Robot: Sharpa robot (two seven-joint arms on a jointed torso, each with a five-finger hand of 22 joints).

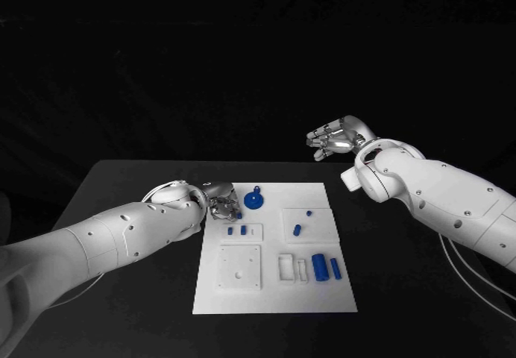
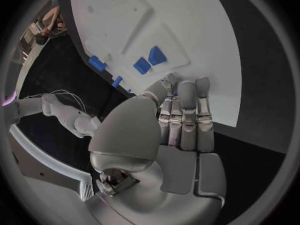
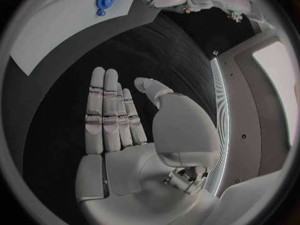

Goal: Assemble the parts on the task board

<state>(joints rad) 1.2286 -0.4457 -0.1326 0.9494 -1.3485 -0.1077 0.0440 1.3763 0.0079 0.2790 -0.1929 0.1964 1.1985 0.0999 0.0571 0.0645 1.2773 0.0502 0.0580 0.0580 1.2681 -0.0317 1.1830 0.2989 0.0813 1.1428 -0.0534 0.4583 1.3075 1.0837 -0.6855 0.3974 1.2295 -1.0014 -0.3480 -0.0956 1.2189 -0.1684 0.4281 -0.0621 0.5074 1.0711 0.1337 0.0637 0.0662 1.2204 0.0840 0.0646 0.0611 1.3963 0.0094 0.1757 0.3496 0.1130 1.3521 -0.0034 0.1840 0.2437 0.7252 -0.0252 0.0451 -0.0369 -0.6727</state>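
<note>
The white task board (image 1: 274,246) lies in the middle of the black table. A blue gear (image 1: 253,199) stands near its far edge. My left hand (image 1: 223,203) hovers at the board's far-left corner, just left of the gear, and holds nothing. In the left wrist view, my left hand (image 2: 169,130) has straight fingers reaching over the board (image 2: 206,45), near two small blue blocks (image 2: 149,60). My right hand (image 1: 338,138) is raised beyond the board's far-right corner, well away from the parts. In the right wrist view, my right hand (image 3: 125,130) is flat and holds nothing.
Two small blue pieces (image 1: 238,230) lie left of centre on the board. Two more (image 1: 301,224) sit on a raised square to their right. A blue cylinder (image 1: 319,264) and a blue bar (image 1: 335,268) lie near white slots at the front right. Black table surrounds the board.
</note>
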